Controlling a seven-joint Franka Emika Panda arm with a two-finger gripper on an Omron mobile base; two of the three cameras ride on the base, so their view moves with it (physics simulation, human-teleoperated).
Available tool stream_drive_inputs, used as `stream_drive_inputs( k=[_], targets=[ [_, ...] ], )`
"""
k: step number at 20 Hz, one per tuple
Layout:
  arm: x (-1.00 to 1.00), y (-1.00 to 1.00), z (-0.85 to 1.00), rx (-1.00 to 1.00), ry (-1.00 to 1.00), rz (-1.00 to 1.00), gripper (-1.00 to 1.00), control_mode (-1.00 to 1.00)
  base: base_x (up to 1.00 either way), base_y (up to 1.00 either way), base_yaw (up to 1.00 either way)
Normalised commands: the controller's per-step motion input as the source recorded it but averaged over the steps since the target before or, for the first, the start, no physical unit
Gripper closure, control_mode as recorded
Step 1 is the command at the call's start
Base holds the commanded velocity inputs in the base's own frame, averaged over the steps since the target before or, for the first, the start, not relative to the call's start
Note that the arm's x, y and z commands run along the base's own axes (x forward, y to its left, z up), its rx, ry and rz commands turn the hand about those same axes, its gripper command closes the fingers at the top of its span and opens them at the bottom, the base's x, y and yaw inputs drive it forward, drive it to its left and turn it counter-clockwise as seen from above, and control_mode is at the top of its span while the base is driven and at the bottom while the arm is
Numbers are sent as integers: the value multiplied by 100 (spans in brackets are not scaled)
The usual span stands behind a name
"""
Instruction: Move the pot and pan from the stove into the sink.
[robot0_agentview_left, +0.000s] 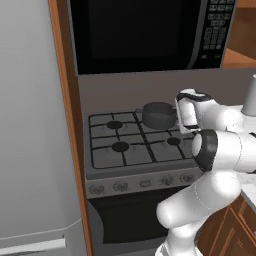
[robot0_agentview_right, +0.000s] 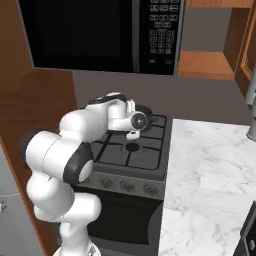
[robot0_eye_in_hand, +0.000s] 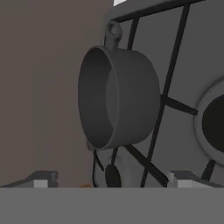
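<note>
At the far left of the left base view a grey fridge (robot0_agentview_left: 30, 125) is standing beside a wooden panel (robot0_agentview_left: 67, 115), and a black microwave (robot0_agentview_left: 145, 32) is hanging above the stove (robot0_agentview_left: 130, 145). The pot (robot0_agentview_left: 159, 115) is sitting upright on the stove's back right burner, close to the grey wall, empty, with a small loop handle showing on its rim in the hand view. The pan cannot be made out in these pictures. Just right of the pot, the claw (robot0_eye_in_hand: 112, 181) is hovering with its jaws spread wide and nothing between them; in the hand view its two fingertips (robot0_eye_in_hand: 41, 180) are standing apart at the bottom, with the pot (robot0_eye_in_hand: 118, 98) ahead of them and not touching. Further right, in the right base view, a white marble counter (robot0_agentview_right: 210, 165) is adjoining the stove (robot0_agentview_right: 135, 160).
</note>
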Motion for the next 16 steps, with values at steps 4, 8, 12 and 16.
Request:
stream_drive_inputs(
  k=[4, 8, 12, 16],
  targets=[
    [66, -7, -10, 0, 8, 3, -100, -100, 0, 0, 0],
    [39, -3, -3, 0, 4, 1, -100, -100, 0, 0, 0],
    [16, 0, 0, 0, 3, 0, -100, -100, 0, 0, 0],
    [33, 0, -1, 0, 7, 0, -100, -100, 0, 0, 0]
  ],
)
